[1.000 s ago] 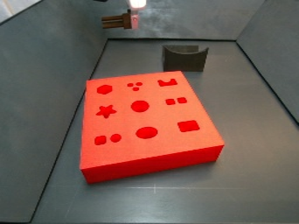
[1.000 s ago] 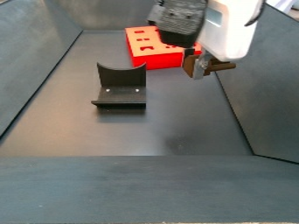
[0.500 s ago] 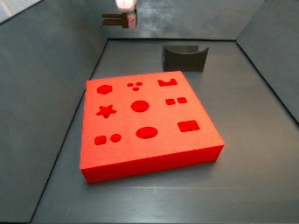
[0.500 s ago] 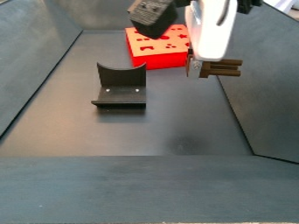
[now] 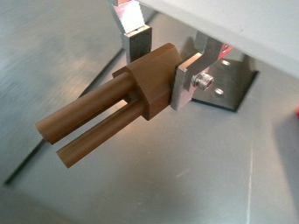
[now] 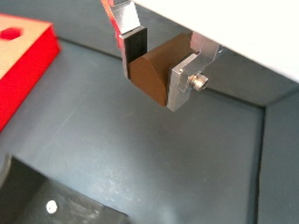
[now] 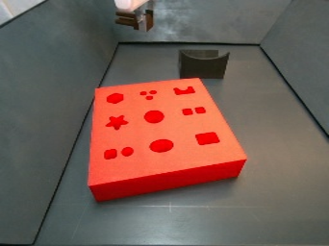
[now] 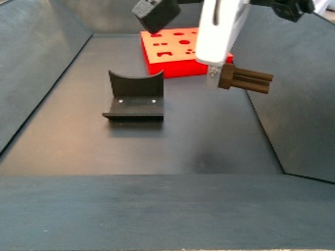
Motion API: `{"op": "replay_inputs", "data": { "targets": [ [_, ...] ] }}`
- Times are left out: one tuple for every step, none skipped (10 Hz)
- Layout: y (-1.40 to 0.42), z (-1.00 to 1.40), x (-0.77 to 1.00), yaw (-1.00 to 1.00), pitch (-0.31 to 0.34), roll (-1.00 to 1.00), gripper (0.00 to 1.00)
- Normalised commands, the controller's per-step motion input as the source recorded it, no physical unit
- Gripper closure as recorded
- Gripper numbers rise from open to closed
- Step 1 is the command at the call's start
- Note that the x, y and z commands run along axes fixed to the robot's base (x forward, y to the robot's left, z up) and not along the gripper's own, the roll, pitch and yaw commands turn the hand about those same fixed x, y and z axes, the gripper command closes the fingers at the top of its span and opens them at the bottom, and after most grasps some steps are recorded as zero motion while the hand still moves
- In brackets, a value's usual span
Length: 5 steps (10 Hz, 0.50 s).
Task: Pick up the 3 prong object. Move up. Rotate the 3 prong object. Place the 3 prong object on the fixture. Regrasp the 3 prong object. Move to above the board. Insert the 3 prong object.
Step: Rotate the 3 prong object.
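Note:
My gripper [image 5: 162, 68] is shut on the 3 prong object [image 5: 111, 109], a dark brown block whose long prongs stick out sideways past the fingers. In a side view the gripper [image 8: 217, 75] hangs in the air to the right of the fixture [image 8: 132, 96], and the 3 prong object [image 8: 249, 80] points level toward the right wall. The red board [image 8: 177, 49] lies behind. In a side view the gripper [image 7: 133, 18] is high at the back, left of the fixture [image 7: 203, 61] and beyond the board [image 7: 161, 135].
Dark grey walls enclose the floor [image 8: 170, 147] on all sides. In a wrist view a corner of the board [image 6: 17, 52] and the fixture's base plate [image 6: 52, 206] show below the gripper.
The gripper has turned with the 3 prong object in it, so the prongs now stick out level toward the right wall. It has not risen.

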Motion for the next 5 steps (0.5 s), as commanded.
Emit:
{"op": "replay_inputs", "data": {
  "targets": [
    [0.02, -0.03, 0.02, -1.0, -0.002, -0.01, 1.0],
    [0.02, -0.03, 0.02, -1.0, -0.002, -0.01, 1.0],
    [0.02, -0.03, 0.02, -1.0, -0.002, -0.01, 1.0],
    [0.02, -0.03, 0.02, -1.0, -0.002, -0.01, 1.0],
    [0.02, -0.03, 0.02, -1.0, -0.002, -0.01, 1.0]
  ]
}}
